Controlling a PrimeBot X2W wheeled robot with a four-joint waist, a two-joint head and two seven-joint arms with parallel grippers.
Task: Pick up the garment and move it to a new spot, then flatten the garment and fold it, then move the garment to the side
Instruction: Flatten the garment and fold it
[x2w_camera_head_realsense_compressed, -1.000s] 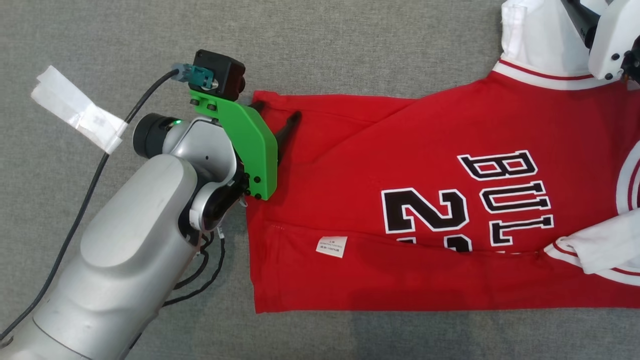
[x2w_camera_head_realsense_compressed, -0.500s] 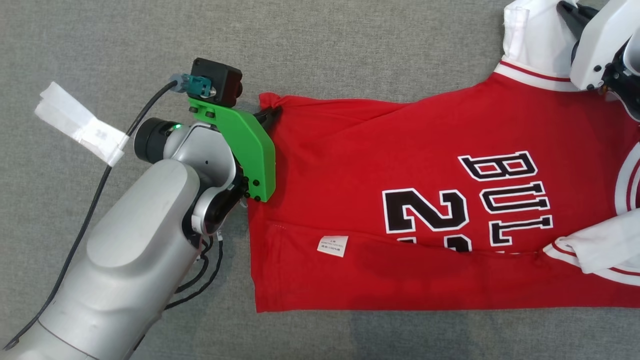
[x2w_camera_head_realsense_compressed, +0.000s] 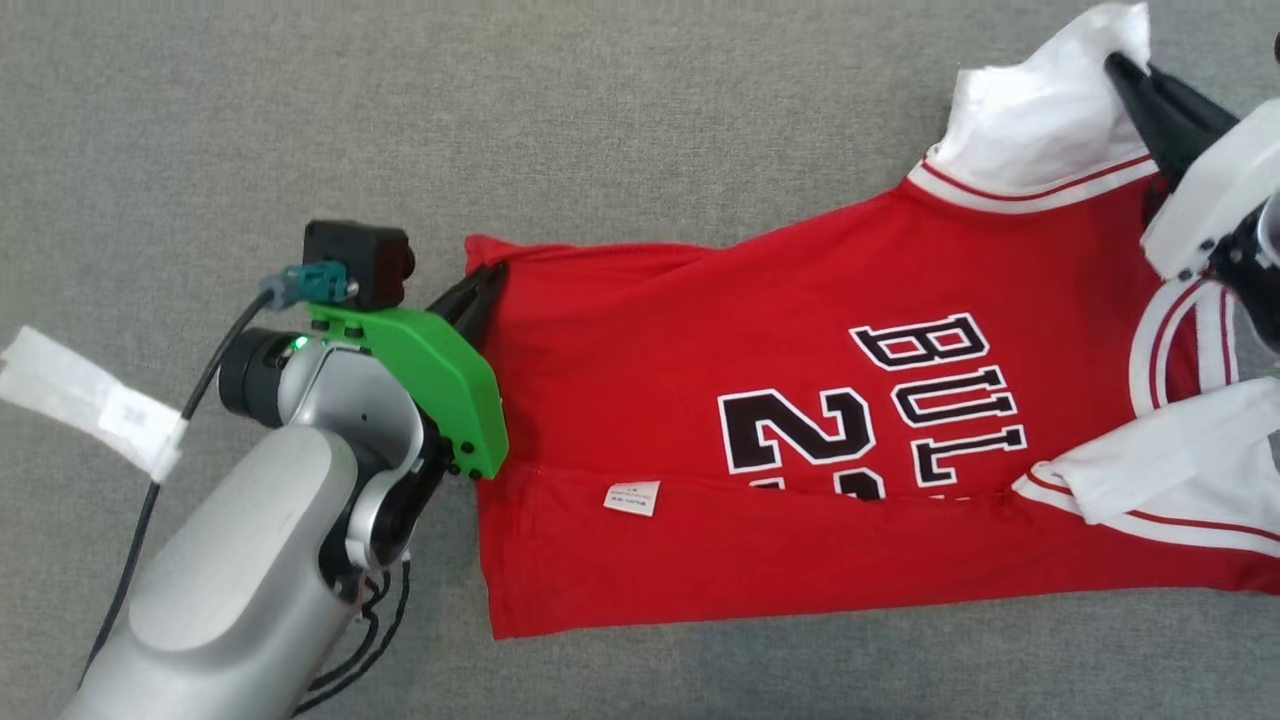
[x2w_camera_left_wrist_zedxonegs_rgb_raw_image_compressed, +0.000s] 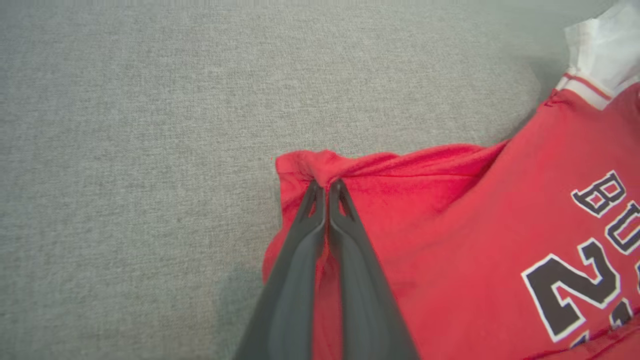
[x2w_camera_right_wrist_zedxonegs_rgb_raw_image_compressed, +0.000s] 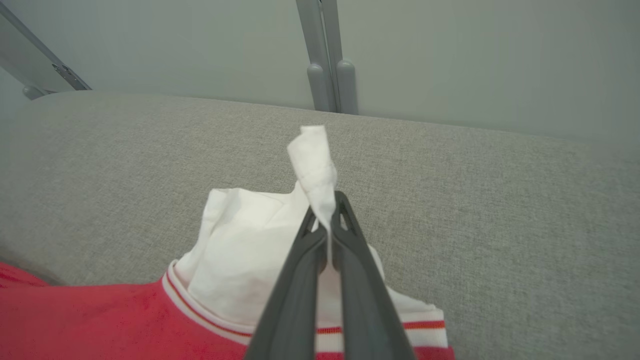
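Surface (x2w_camera_head_realsense_compressed: 700, 100) of grey fabric carries the garment (x2w_camera_head_realsense_compressed: 800, 400), a red jersey lying mostly flat across the middle and right of the head view.

Risks, as judged:
- Whole garment: both holds sit on the far edge only, so a lift is likely to let the near edge sag and drag, and the strip turned over along it could open or bunch further.
- White sleeve (x2w_camera_head_realsense_compressed: 1040, 130): the right gripper (x2w_camera_right_wrist_zedxonegs_rgb_raw_image_compressed: 327, 210) has its fingers closed on a thin twisted tip of this sleeve (a narrow bite). Uneven pull between the two arms could draw the cloth out, or stretch the sleeve rather than move the body.
- Hem corner (x2w_camera_left_wrist_zedxonegs_rgb_raw_image_compressed: 300, 165): the left gripper (x2w_camera_left_wrist_zedxonegs_rgb_raw_image_compressed: 327, 185) has its fingers closed on a small gathered pinch here. The bunching suggests only a little cloth is caught, so slippage under the jersey's weight is possible.

Orientation:
- The long axis runs side to side across the head view, roughly parallel to the robot's shoulders, tilted slightly away at the right.
- The hem lies towards the robot's left, the shoulders and sleeves towards its right.
- The printed front faces up.
- The care label (x2w_camera_head_realsense_compressed: 631, 497) shows on the turned-over near strip.
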